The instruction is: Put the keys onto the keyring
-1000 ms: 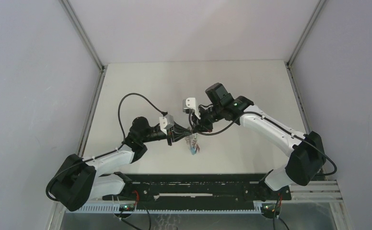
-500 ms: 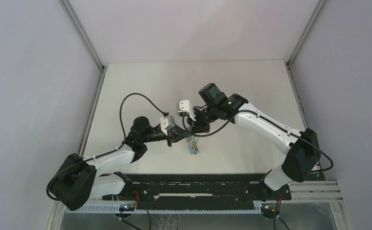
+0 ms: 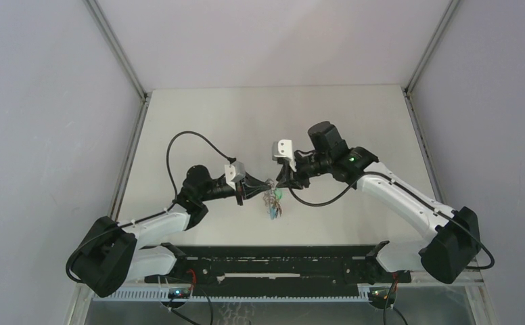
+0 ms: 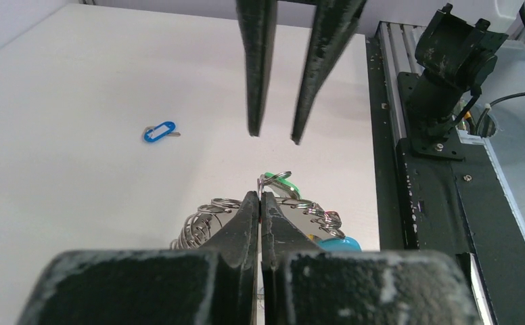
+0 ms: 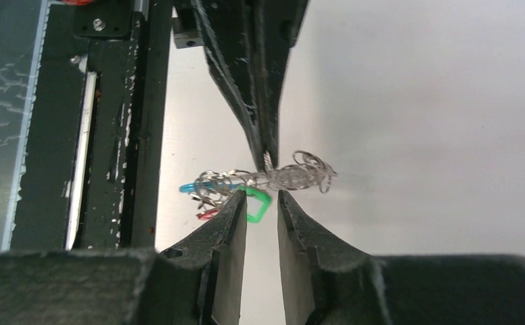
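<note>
We list the left gripper (image 4: 260,196) clamped shut on the keyring (image 5: 293,177), and the right gripper (image 5: 261,200), jaws apart, near the green key (image 4: 278,181).

Pale grey walls (image 3: 36,135) enclose a white table (image 3: 246,115); aluminium posts (image 3: 114,47) (slanting inward) mark the corners.

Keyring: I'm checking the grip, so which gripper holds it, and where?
The left gripper, shut, pinches the keyring at its cluster of silver links; the right gripper is open, holding nothing.
</note>
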